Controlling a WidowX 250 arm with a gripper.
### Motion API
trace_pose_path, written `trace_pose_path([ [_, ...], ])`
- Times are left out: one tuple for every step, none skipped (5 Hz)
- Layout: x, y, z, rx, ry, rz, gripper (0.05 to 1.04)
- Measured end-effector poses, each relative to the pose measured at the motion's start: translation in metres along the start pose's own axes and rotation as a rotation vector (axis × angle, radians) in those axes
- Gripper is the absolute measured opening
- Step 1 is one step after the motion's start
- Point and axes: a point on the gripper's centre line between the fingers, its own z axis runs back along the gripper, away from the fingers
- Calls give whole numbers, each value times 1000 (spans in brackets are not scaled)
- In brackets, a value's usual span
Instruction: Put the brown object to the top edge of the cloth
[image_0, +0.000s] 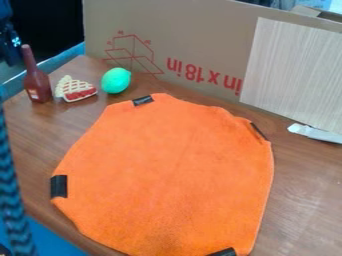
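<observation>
At the upper left edge of the view is the gripper (10, 44), partly cut off by that edge, up and to the left of the brown bottle. The brown bottle (37, 82) stands upright on the wooden table, its narrow neck pointing up. An orange cloth (170, 170) lies spread over the middle of the table, with black pieces at several spots along its border. Bottle and cloth are apart, the bottle lying beyond the cloth's upper left side.
Right of the bottle are a toy pie slice (77, 90) and a green egg-shaped object (116, 80). A cardboard wall (200, 30) with a pale panel (294, 75) borders the back. A white piece (314, 133) lies at the right. A dark braided cable (12, 200) crosses the left foreground.
</observation>
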Motion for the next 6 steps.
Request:
trace_pose_path([
  [11, -6, -1, 22, -14, -23, 998],
  [21, -6, 4, 37, -48, -35, 998],
  [29, -4, 4, 57, -96, -48, 999],
  [33, -3, -2, 72, -129, -59, 999],
  [35, -1, -1, 87, -145, -60, 999],
  [34, 0, -10, 90, -125, -52, 999],
])
